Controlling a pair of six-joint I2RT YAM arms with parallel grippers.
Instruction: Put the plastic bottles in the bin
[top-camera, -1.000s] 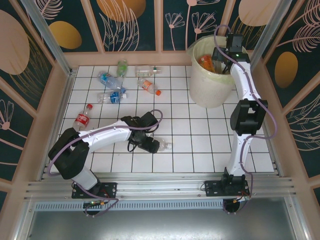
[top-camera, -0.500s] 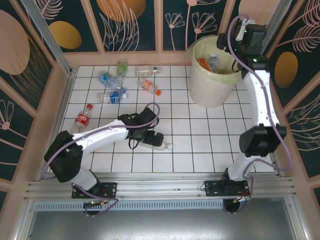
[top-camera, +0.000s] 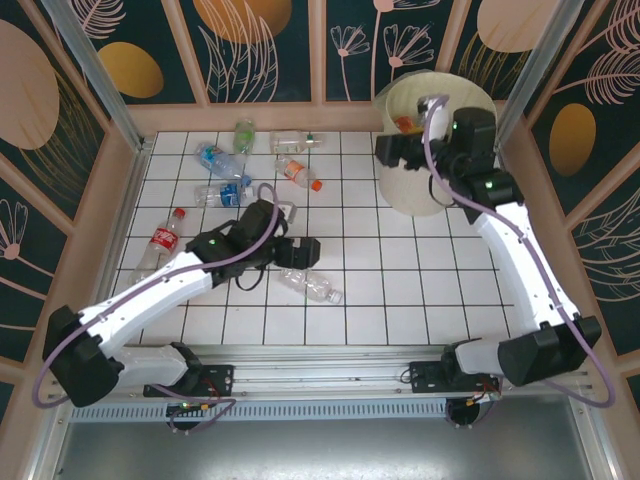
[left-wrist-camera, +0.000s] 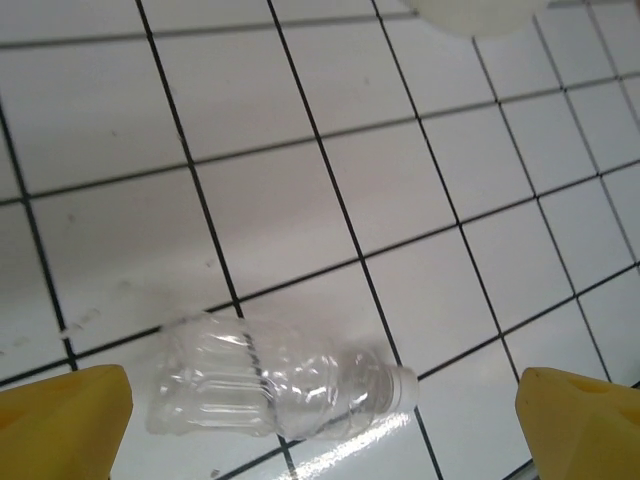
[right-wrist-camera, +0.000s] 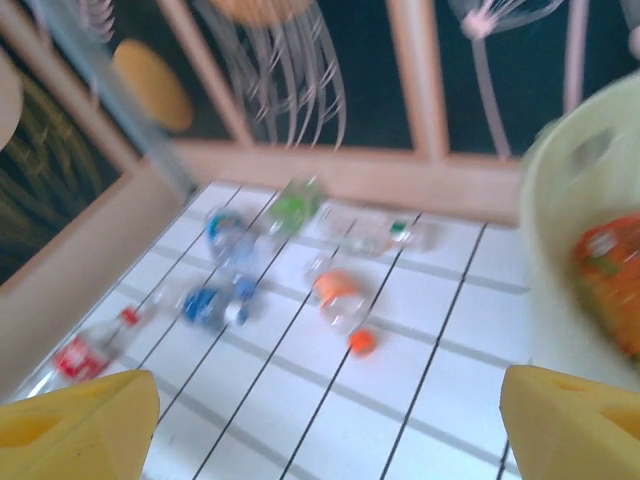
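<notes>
Although the small clear unlabelled plastic bottle (top-camera: 308, 284) lies on its side in the open on the white tiled tabletop (top-camera: 400, 290), nothing holds it. In the overhead view its long axis runs from far-left to near-right, with the white cap (top-camera: 337, 296) at the near-right end.

The left gripper (top-camera: 300, 252) hangs just beyond the bottle, on its far side. Its yellow fingers (left-wrist-camera: 60, 425) are spread wide with nothing between them. From the left wrist the bottle sits low and left of centre, and its length runs nearly along the line joining the two fingers. Judged from that, closing from this pose would meet base and cap rather than the body. The wrist likely needs a turn, as well as a shift back toward the arm's base and a drop.

The left arm is plainly the nearer one. The right gripper (top-camera: 388, 150) hovers by the left side of the large round cream-white bin (top-camera: 415, 195), also wide open and empty, well apart from this bottle.

The bin stands at the far right corner with an orange-labelled item (top-camera: 405, 125) inside. Six more plastic bottles (top-camera: 297, 173) lie scattered at the far left.
</notes>
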